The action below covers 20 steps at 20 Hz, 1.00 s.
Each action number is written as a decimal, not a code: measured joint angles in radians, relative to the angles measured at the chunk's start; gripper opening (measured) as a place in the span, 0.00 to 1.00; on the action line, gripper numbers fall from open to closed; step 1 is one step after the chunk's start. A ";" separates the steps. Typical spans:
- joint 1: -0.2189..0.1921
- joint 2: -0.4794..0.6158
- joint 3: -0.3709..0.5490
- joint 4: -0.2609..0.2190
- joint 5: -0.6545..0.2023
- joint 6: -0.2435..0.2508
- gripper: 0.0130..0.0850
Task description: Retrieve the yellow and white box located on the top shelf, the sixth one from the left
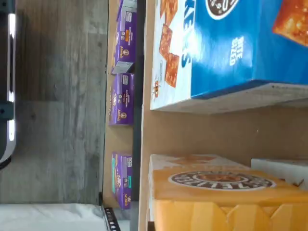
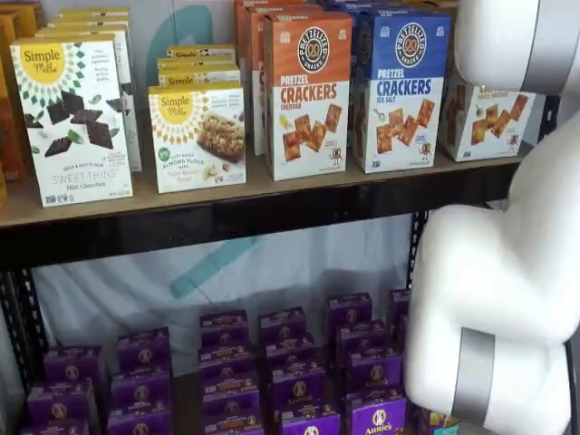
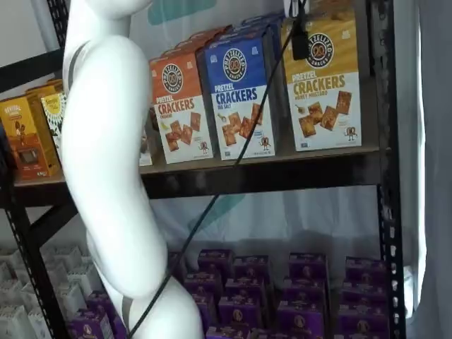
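Note:
The yellow and white box [image 3: 325, 78] stands at the right end of the top shelf [image 3: 282, 161], next to a blue Pretzel Crackers box [image 3: 240, 95]. In a shelf view the white arm covers its upper part [image 2: 489, 118]. The wrist view, turned on its side, shows its yellow top with the round dark logo [image 1: 221, 190] close by, the blue box [image 1: 231, 48] beside it and bare tan board [image 1: 216, 132] between them. My gripper [image 3: 299, 32] shows only as a black finger with a cable hanging from the view's top edge, in front of the box's upper left corner. Whether it is open is not visible.
An orange Pretzel Crackers box [image 2: 306, 95] and white Simple Mills boxes [image 2: 74, 118] stand further left on the shelf. Several purple boxes [image 2: 290, 372] fill the lower level. A black perforated upright [image 3: 385, 141] rises just right of the yellow and white box. The white arm [image 3: 106, 155] stands before the shelves.

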 joint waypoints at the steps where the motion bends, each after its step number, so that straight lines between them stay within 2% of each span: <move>1: -0.001 0.000 -0.003 -0.001 0.006 0.000 0.61; 8: -0.018 -0.054 0.044 -0.001 -0.003 -0.019 0.61; 20: -0.088 -0.237 0.161 -0.002 0.099 -0.074 0.61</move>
